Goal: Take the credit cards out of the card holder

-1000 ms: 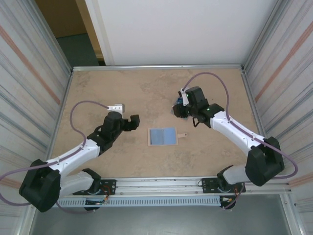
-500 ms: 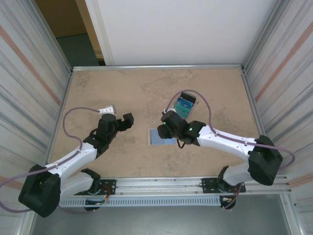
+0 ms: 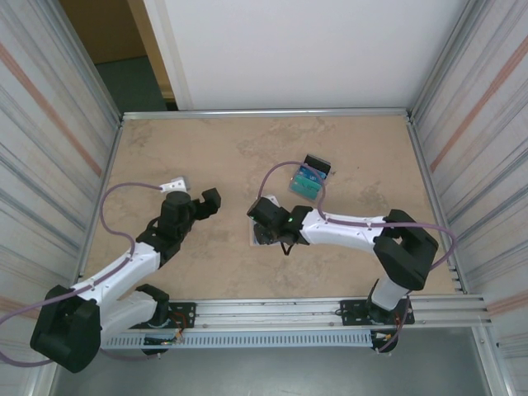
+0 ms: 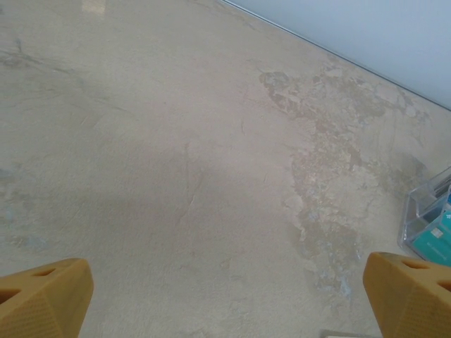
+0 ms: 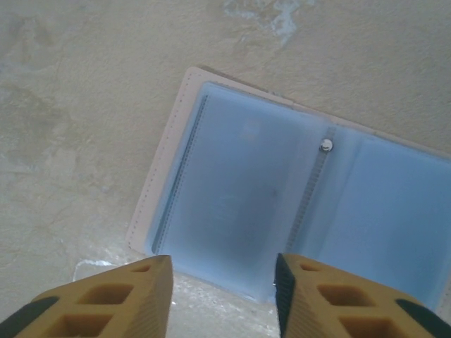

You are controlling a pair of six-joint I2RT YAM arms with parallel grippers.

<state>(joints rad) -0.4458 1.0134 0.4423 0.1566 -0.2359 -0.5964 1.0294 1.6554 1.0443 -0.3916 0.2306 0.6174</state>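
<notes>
Now the left gripper (image 3: 208,199) hangs over the bare table (image 3: 165,148), off to the left of the work. Its jaws are spread as wide as they go, with nothing between them. By the look of it, it waits there to stay out of the other arm's path, yet it is near enough to come in and steady the wallet if that is needed.

A little nearer the arm bases, the right arm stretches across toward the middle of the table. The right gripper (image 5: 221,285) hovers just above one long edge of the card holder (image 5: 282,197), with its jaws part-way apart and gripping nothing. That narrow gap probably suits pinching a thin card edge rather than the whole wallet.

The holder lies flat and opened out, its pale blue inner face up. A tan border shows along one side, and a small snap stud (image 5: 325,145) sits on the spine between the two pockets. Lying open like this, its pocket mouths can be reached from above. The pocket under the fingers looks slightly darker than its neighbour, but I cannot tell whether a card sits inside it.

Farther back and well apart from the holder, credit cards (image 3: 308,178) in teal and black sit in a clear stand (image 4: 423,211). That is likely where cards are being gathered. Beyond them rises the white back wall (image 3: 313,49).
</notes>
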